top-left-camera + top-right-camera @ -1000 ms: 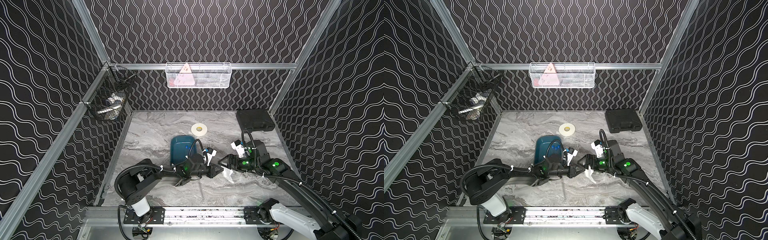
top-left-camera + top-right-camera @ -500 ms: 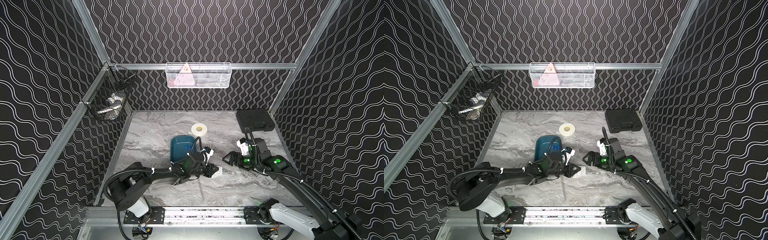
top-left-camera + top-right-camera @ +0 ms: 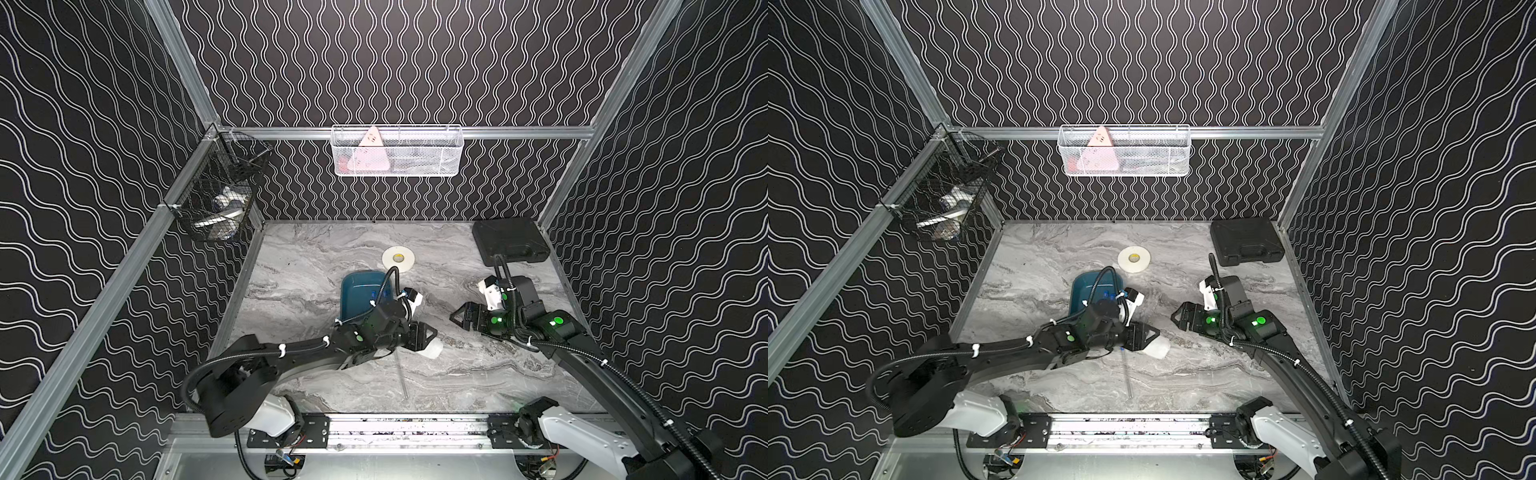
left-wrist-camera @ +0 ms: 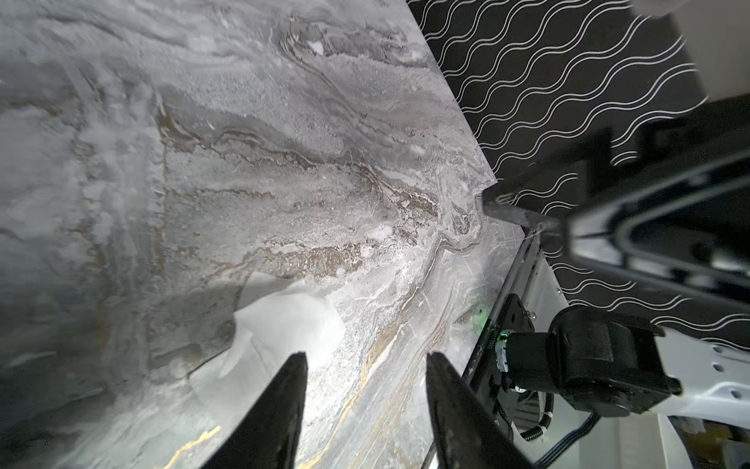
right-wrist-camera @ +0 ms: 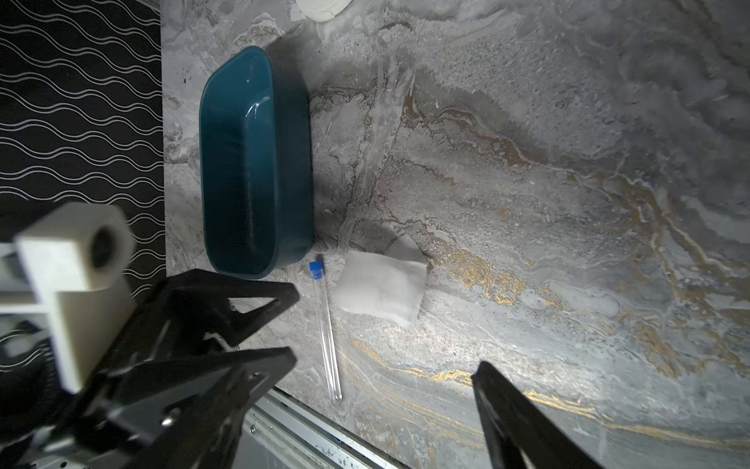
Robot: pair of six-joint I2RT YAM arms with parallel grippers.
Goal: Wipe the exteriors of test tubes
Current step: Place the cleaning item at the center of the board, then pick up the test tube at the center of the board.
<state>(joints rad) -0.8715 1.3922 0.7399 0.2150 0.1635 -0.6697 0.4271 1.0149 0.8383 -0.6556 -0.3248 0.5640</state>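
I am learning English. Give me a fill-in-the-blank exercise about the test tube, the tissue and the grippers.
The test tube has a ___ cap. It lies flat on the ___, outside the teal tray. The white tissue lies beside its ___ end. The right gripper holds ___.
Missing words: blue; table; capped; nothing.

Robot test cell: marble-pattern worktop enclosed by wave-patterned black walls on aluminium framing; arm mounting rail at 6 o'clock; wire basket at 12 o'clock.
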